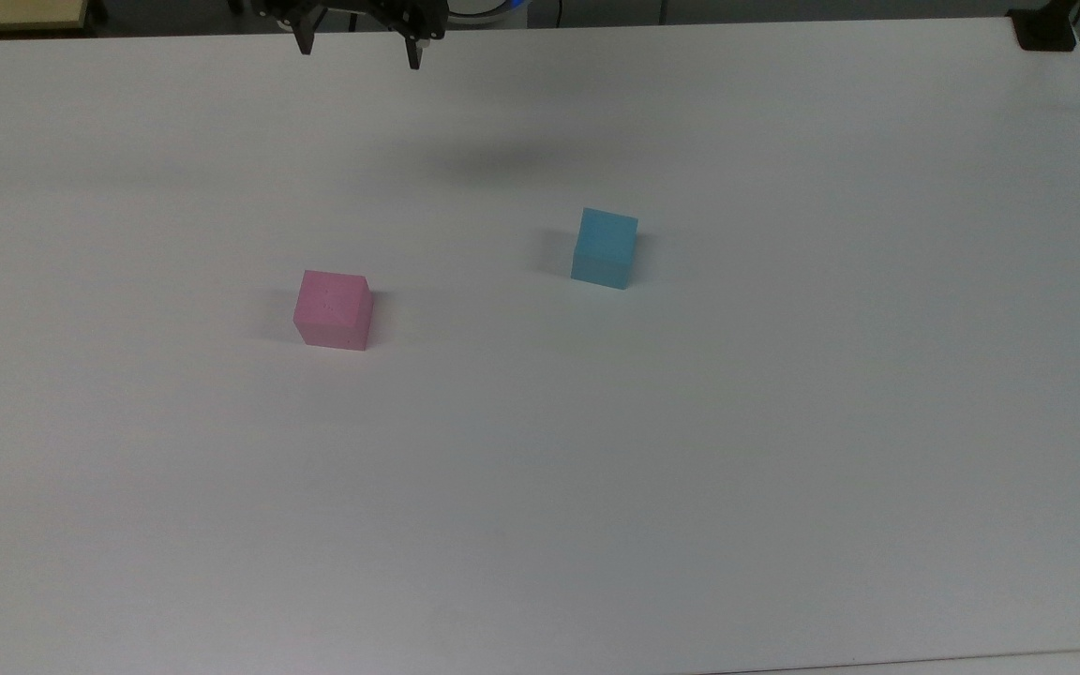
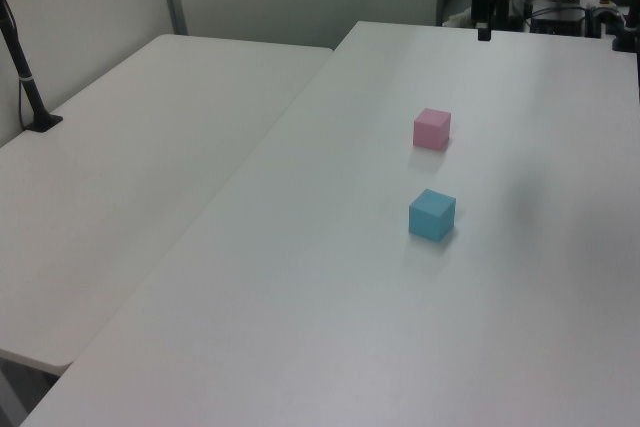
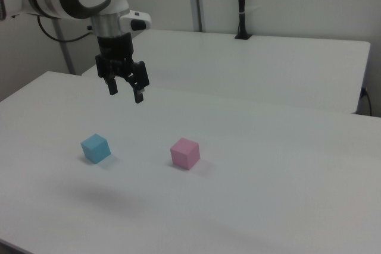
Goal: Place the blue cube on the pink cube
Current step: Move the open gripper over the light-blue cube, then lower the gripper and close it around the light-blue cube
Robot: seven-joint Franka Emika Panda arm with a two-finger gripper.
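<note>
Gripper: the gripper (image 3: 125, 93) hangs in the air above the white table (image 3: 286, 194), its two black fingers (image 3: 139, 96) spread apart with nothing between them. In the top view it sits at the upper edge of the picture (image 1: 357, 52), over the far border of the table (image 1: 784, 469).
Blue cube: the blue cube (image 1: 605, 247) rests flat on the table, well apart from the gripper; in the right view it lies below the gripper and a little to the right view's left (image 3: 95, 148).
Pink cube: the pink cube (image 1: 334, 310) stands alone on the table, well apart from the blue cube (image 2: 432, 215); in the left view the pink cube (image 2: 432, 129) is the farther of the two.
Open room: bare tabletop lies all around both cubes, and the gap between them is free. Neither cube is near a table edge.
Edges: a second white table (image 2: 120, 197) butts against this one along a straight seam in the left view. A black post (image 2: 25, 77) stands on that second table, well away from the cubes.
Cut off: the top view crops the gripper above its fingers; the left view shows it as a dark shape (image 2: 484, 27) against clutter behind the table, the fingers hard to tell apart there.
Shadow: a soft dark patch (image 1: 502, 161) lies on the table between gripper and blue cube in the top view.
</note>
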